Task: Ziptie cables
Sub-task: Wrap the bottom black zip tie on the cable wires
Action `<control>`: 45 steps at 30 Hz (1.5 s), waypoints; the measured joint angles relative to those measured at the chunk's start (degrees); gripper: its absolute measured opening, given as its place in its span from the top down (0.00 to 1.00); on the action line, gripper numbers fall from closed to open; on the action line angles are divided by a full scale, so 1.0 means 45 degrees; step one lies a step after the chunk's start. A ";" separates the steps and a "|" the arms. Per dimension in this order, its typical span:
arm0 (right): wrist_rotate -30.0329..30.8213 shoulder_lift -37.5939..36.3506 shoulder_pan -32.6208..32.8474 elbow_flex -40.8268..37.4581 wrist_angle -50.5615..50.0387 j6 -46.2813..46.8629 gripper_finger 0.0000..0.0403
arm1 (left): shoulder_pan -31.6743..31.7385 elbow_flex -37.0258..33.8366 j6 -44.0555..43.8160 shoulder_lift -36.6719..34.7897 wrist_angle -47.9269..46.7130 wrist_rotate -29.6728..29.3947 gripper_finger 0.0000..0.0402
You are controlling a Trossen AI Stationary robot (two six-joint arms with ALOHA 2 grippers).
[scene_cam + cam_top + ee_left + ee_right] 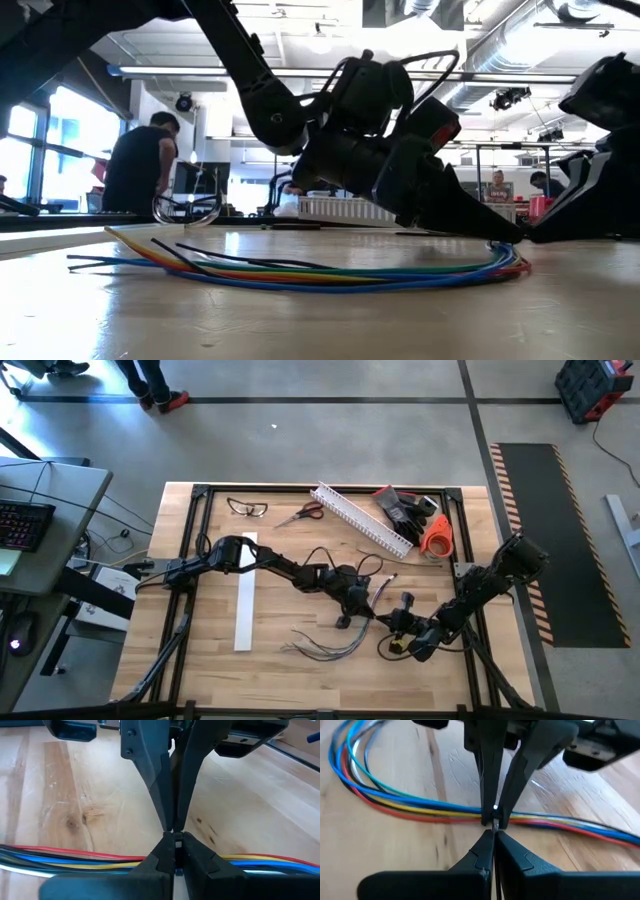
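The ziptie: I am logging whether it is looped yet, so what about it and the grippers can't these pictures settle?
- Ziptie: both wrist views show only the fingertips of the left gripper and right gripper meeting over the cables; any strip is too thin to tell.
- High view: the wires are too small to count.
- Low view: the arm hides the pinch point.

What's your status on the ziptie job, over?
Left gripper and right gripper both down at the cables, fingertips meeting nose to nose, both pinched shut. What they pinch is too small to tell. Nothing blocking the bundle.
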 joint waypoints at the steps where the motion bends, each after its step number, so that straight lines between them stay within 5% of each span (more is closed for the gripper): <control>1: -0.0039 0.0000 0.0039 0.0000 -0.0194 0.0225 1.00 | 0.0003 0.0000 0.0046 0.0000 0.0005 -0.0019 1.00; 10: 0.0126 -0.0019 0.1268 0.0018 -0.2231 0.3157 1.00 | 0.0000 0.0000 0.0223 -0.0010 -0.0131 0.0027 1.00; 18: -0.0844 -0.0821 0.1312 0.0067 -0.2636 0.3022 0.98 | -0.0010 0.0000 0.0392 -0.0015 -0.0231 0.0045 1.00; 31: -0.1030 -0.1238 -0.0389 0.0874 -0.2920 0.2211 0.53 | -0.0157 0.0000 0.0818 -0.0034 -0.0268 0.0018 1.00; 45: -0.1518 -0.0880 -0.0680 0.0874 -0.2069 0.1381 0.79 | -0.0219 0.0000 0.0909 -0.0034 -0.0248 -0.0056 1.00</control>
